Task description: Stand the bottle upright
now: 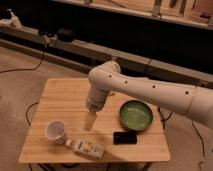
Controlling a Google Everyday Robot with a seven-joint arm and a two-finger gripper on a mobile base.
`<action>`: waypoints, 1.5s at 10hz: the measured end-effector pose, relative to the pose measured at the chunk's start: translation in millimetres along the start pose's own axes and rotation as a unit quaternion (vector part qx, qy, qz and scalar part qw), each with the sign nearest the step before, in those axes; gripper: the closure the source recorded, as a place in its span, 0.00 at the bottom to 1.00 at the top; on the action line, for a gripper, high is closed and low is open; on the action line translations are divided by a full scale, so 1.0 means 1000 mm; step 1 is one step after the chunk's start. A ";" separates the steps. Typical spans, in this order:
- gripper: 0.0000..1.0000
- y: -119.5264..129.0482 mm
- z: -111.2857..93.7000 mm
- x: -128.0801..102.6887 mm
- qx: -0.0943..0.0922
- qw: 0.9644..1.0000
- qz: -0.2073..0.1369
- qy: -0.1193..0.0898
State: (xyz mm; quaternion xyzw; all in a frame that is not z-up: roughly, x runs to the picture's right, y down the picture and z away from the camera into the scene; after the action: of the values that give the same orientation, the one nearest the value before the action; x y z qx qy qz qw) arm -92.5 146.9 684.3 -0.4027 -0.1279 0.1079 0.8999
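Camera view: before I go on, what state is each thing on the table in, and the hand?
Bottle: lying on its side near the front edge of the table, not yet upright.
Mug: upright, opening up.
Green bowl: right way up.
Black flat object: lying flat.
Hand: open, holding nothing, pointing down over the table between mug and bowl.

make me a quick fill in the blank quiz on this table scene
1. The bottle lies on its ____ near the front edge of the table.
2. The tool hangs over the table between the mug and the ____ bowl.
3. A flat ____ object lies between the bottle and the bowl.

Missing words: side; green; black
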 end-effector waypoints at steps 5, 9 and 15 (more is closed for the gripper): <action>0.20 -0.003 0.061 -0.003 -0.024 0.996 0.025 0.079; 0.20 -0.003 0.088 -0.017 -0.018 0.991 0.031 0.125; 0.20 0.018 0.103 -0.012 0.004 0.982 0.096 0.165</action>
State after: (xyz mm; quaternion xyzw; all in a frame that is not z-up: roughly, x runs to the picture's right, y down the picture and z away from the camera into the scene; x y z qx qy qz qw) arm -138.0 226.7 734.9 -0.4218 0.0615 0.1264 0.8957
